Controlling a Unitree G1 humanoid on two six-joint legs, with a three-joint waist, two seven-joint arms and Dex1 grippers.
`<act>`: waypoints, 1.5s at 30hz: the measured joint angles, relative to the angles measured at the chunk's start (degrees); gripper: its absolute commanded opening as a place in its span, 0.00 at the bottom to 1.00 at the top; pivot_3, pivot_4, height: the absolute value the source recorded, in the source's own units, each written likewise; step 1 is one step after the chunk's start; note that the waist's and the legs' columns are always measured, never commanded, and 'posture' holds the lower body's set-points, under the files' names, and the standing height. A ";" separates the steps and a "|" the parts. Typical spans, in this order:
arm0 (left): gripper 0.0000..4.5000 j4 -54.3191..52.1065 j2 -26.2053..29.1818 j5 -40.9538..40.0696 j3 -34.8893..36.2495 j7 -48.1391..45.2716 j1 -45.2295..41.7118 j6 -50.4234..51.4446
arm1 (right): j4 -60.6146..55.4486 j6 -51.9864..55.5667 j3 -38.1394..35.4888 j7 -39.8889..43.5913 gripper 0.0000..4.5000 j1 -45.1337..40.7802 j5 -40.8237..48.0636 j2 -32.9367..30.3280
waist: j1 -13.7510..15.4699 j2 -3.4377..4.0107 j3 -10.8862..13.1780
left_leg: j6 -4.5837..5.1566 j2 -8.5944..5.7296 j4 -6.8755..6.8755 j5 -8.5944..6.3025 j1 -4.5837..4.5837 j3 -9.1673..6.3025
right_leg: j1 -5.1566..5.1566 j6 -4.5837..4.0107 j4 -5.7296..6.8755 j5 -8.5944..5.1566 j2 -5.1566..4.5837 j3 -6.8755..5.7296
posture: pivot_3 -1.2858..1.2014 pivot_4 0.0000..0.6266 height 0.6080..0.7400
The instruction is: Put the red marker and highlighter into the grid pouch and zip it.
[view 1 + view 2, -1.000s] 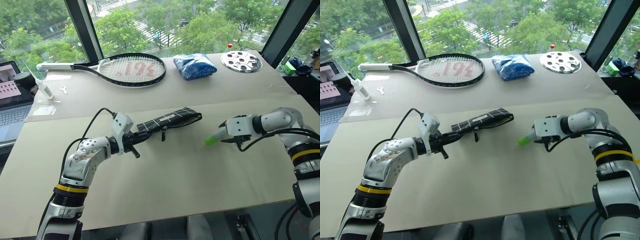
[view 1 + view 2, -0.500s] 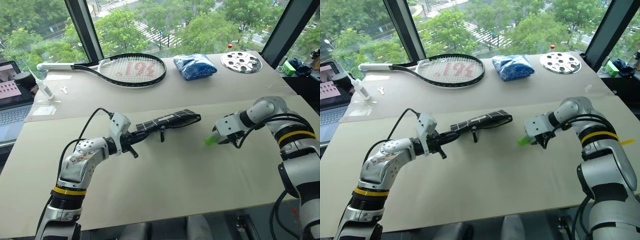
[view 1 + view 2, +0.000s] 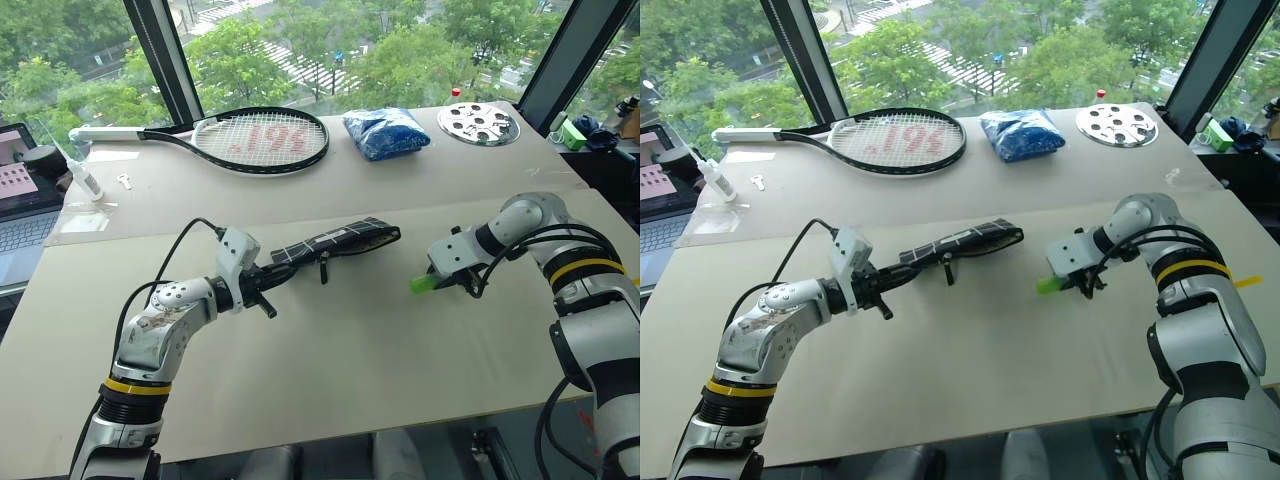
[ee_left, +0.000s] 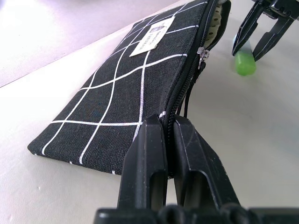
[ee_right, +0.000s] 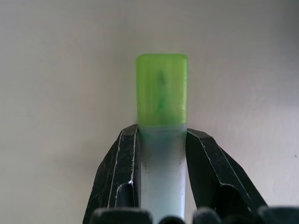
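The grid pouch (image 3: 335, 242) is held up above the table's middle, black with white lines, white label (image 4: 155, 36) up, its far end gaping open. My left gripper (image 4: 161, 125) is shut on the pouch's near end at the zipper edge. The highlighter (image 3: 423, 284), green cap and pale body, rests on the table right of the pouch. My right gripper (image 5: 161, 133) points steeply down, and its fingers (image 5: 119, 163) press the pale body (image 5: 161, 168) from both sides, the cap sticking out ahead. The red marker is out of view.
At the back of the table lie a tennis racket (image 3: 260, 138), a blue plastic bag (image 3: 388, 131) and a perforated metal disc (image 3: 478, 122). A laptop (image 3: 20, 215) and a white bottle (image 3: 85, 178) sit at the far left.
My right gripper has tipped downward over the highlighter and its fingers have closed onto the body. The left gripper and the pouch have stayed where they were.
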 measured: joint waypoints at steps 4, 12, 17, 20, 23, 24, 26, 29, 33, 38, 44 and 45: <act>0.00 0.20 -0.04 -0.22 -0.28 -0.19 -0.42 -0.04 | -17.43 10.13 -6.30 2.19 0.23 10.05 8.59 -3.34 | 0.43 0.01 0.01 | -0.01 0.03 -0.03 -0.01 -0.06 -0.06 | -0.07 0.00 0.02 0.00 0.02 -0.04 | 0.52 0.24 1.00; 0.00 2.10 -0.23 -0.18 -1.38 -1.13 -1.93 -0.11 | -61.07 34.93 -12.39 -1.54 0.23 28.27 15.41 -6.61 | 1.24 0.02 0.02 | 0.00 -0.01 0.03 -0.04 -0.05 0.01 | -0.12 -0.01 0.02 0.02 -0.02 -0.02 | 0.52 0.24 1.00; 0.00 3.17 -0.13 -0.12 -1.81 -2.02 -3.04 -0.34 | -73.17 46.29 -11.95 -7.78 0.23 25.76 9.67 -6.00 | 1.41 0.01 0.02 | 0.01 -0.02 0.08 -0.05 -0.02 0.10 | -0.11 -0.01 0.01 0.02 -0.02 -0.02 | 0.52 0.24 1.00; 0.00 3.75 -0.11 -0.02 -2.03 -2.39 -3.42 -0.51 | -75.58 52.23 -10.64 -11.12 0.23 21.94 5.90 -4.03 | 1.42 0.00 0.03 | 0.01 0.00 0.07 -0.04 -0.04 0.17 | -0.11 -0.01 0.01 0.02 -0.01 -0.04 | 0.52 0.24 1.00; 0.00 3.86 -0.11 0.28 -2.34 -2.55 -3.67 -0.54 | -75.65 55.29 -8.83 -13.22 0.23 19.67 2.57 -3.48 | 1.45 0.00 0.03 | 0.01 -0.02 0.07 -0.05 -0.07 0.19 | -0.11 -0.01 0.01 0.02 -0.02 -0.05 | 0.52 0.24 1.00; 0.00 3.86 -0.12 0.30 -2.38 -2.56 -3.67 -0.54 | -75.66 55.76 -8.42 -13.55 0.23 19.37 1.60 -3.50 | 1.53 0.00 0.03 | 0.01 -0.02 0.06 -0.05 -0.08 0.20 | -0.11 -0.01 0.00 0.02 -0.03 -0.08 | 0.52 0.24 1.00; 0.00 3.86 -0.12 0.33 -2.39 -2.55 -3.67 -0.55 | -75.64 56.01 -7.46 -13.79 0.23 19.35 0.62 -3.51 | 1.55 -0.01 0.03 | 0.02 -0.02 0.05 -0.05 -0.10 0.21 | -0.11 -0.01 -0.02 0.02 -0.03 -0.10 | 0.52 0.24 1.00; 0.00 3.87 -0.18 0.45 -2.48 -2.52 -3.67 -0.55 | -75.20 56.08 -5.19 -14.03 0.23 19.45 -0.70 -3.47 | 1.42 -0.01 0.03 | 0.01 -0.01 0.04 -0.05 -0.09 0.22 | -0.12 -0.01 -0.02 0.02 -0.02 -0.10 | 0.52 0.24 1.00; 0.00 3.87 -0.34 0.61 -2.48 -2.40 -3.67 -0.55 | -75.99 56.44 -4.45 -13.34 0.23 19.81 -0.17 -3.30 | 1.40 -0.01 0.04 | 0.01 0.00 0.03 -0.05 -0.09 0.20 | -0.12 -0.01 -0.02 0.02 -0.02 -0.10 | 0.52 0.24 1.00; 0.00 3.86 -0.39 0.63 -2.45 -2.32 -3.66 -0.55 | -78.18 56.69 -4.51 -11.72 0.23 19.89 1.45 -4.39 | 1.41 -0.02 0.04 | 0.01 -0.01 0.03 -0.05 -0.09 0.18 | -0.11 -0.01 -0.02 0.02 -0.02 -0.11 | 0.52 0.24 1.00; 0.00 3.85 -0.43 0.64 -2.45 -1.98 -3.66 -0.55 | -75.05 55.39 -3.34 -12.81 0.23 19.74 0.29 -4.14 | 1.38 -0.02 0.04 | 0.01 -0.01 0.03 -0.05 -0.08 0.21 | -0.11 -0.01 -0.02 0.02 -0.02 -0.10 | 0.52 0.24 1.00; 0.00 3.85 -0.45 0.65 -2.45 -1.96 -3.66 -0.55 | -73.95 54.87 -2.93 -13.21 0.23 19.61 -0.29 -4.10 | 1.39 -0.02 0.04 | 0.01 -0.01 0.03 -0.05 -0.08 0.21 | -0.11 -0.01 -0.02 0.02 -0.02 -0.11 | 0.52 0.24 1.00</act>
